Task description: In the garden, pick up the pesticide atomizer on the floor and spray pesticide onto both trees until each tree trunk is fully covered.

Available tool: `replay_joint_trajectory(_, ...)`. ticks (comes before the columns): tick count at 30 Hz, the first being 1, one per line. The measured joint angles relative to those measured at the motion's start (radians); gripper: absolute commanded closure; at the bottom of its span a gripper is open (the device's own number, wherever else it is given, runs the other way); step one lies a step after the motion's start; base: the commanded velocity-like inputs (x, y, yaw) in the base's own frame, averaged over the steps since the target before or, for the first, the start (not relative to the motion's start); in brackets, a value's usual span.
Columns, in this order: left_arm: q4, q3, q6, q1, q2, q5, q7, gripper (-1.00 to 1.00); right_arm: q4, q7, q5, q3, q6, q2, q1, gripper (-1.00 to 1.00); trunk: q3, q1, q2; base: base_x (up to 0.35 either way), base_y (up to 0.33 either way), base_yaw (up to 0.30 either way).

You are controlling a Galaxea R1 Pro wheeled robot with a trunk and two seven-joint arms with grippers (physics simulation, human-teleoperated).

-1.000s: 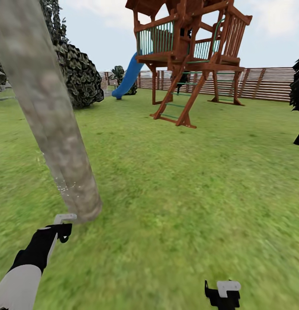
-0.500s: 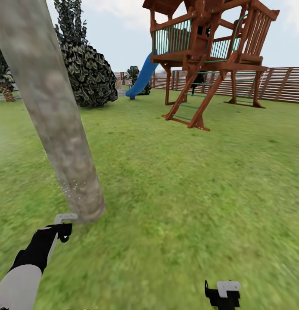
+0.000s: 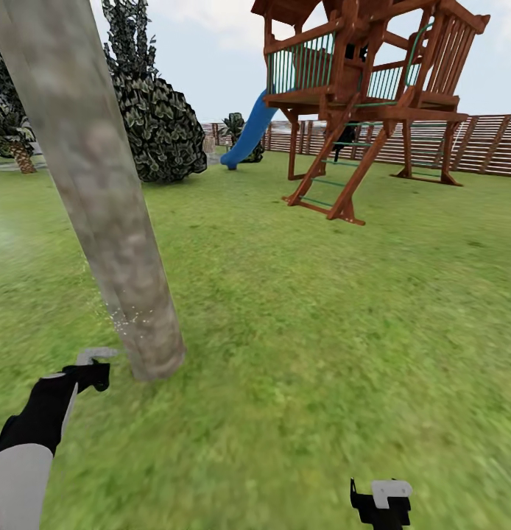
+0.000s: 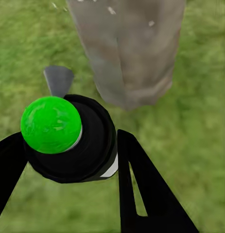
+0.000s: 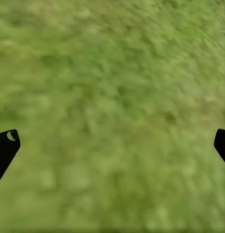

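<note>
A thick, pale grey-brown mottled tree trunk [image 3: 101, 191] leans up from the grass at the left, with white specks low on its bark. My left gripper [image 3: 86, 374] sits just left of the trunk's base, shut on the pesticide atomizer [image 3: 95, 356]. The left wrist view shows the atomizer [image 4: 78, 145] between the black fingers [image 4: 141, 189]. It has a black top with a bright green spot, and its grey nozzle [image 4: 59, 80] points up past the trunk's left side. My right gripper [image 3: 381, 502] hangs low over bare grass, its fingertips [image 5: 5, 148] wide apart and open.
A wooden play tower [image 3: 358, 96] with a blue slide [image 3: 248, 136] stands ahead to the right. A dark leafy shrub [image 3: 160, 125] and a short palm [image 3: 12, 140] lie behind the trunk. A brown slat fence [image 3: 480, 143] closes the far side. Open lawn [image 3: 322, 331] spreads right.
The view has swung a little, shifting the play tower and shrub rightward in the picture. My left gripper with the atomizer has edged left, away from the trunk's base. The right gripper stays put.
</note>
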Motion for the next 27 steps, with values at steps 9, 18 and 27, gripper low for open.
replay_joint_trajectory(9, 0.0, -0.006, 0.015, -0.062, 0.006, 0.003, -0.021, 1.0, -0.001, 0.0, 0.0, 0.0, 0.0, 0.0, 0.0, -1.0, 0.0, 0.0, 0.0, 0.0, 0.0, 0.163)
replay_joint_trajectory(18, -0.002, -0.063, 0.074, -0.135, -0.049, 0.005, -0.056, 1.0, -0.001, -0.001, -0.001, 0.0, 0.0, 0.0, 0.0, -1.0, 0.0, 0.0, 0.0, 0.0, 0.0, 0.007)
replay_joint_trajectory(27, -0.003, -0.072, 0.096, -0.153, -0.003, 0.022, -0.103, 1.0, -0.001, 0.0, 0.0, 0.0, 0.0, -0.002, 0.0, -1.0, 0.0, 0.0, 0.0, 0.0, 0.0, 0.0)
